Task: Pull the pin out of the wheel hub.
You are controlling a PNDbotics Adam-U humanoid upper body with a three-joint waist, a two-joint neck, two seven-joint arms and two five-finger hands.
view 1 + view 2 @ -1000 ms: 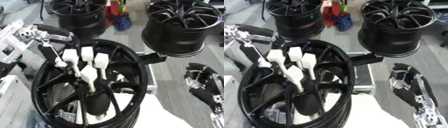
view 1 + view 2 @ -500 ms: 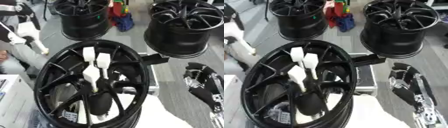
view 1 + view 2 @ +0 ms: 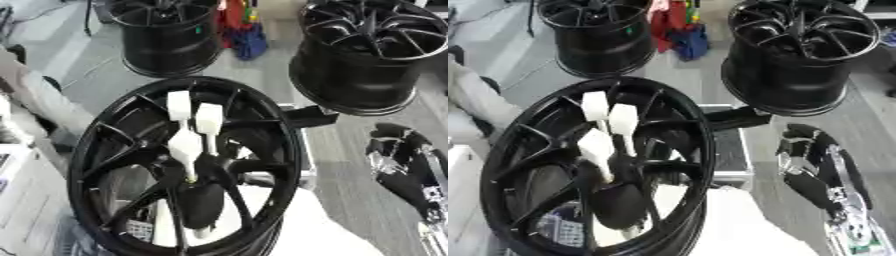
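A big black wheel hub (image 3: pixel 105 145) stands tilted in the middle, with its spokes facing me. Three white pins with blocky heads stick out near its centre: one (image 3: pixel 178 105) at the top, one (image 3: pixel 208 119) to its right, and a third (image 3: pixel 185 146) lower down. My right hand (image 3: pixel 815 172), black with silver parts, rests at the lower right, apart from the hub. Its fingers are relaxed and hold nothing. My left hand shows in neither view.
Two more black wheel hubs stand at the back, one at the left (image 3: pixel 171 35) and one at the right (image 3: pixel 376 55), with a red and blue thing (image 3: pixel 241 30) between them. A black block (image 3: pixel 308 116) touches the hub's right rim. A grey blurred shape (image 3: pixel 35 105) lies at the left.
My left hand drew one white pin out of the hub, carried it up and to the left, and has left the view. Three pins stay in the hub. My right hand has not moved.
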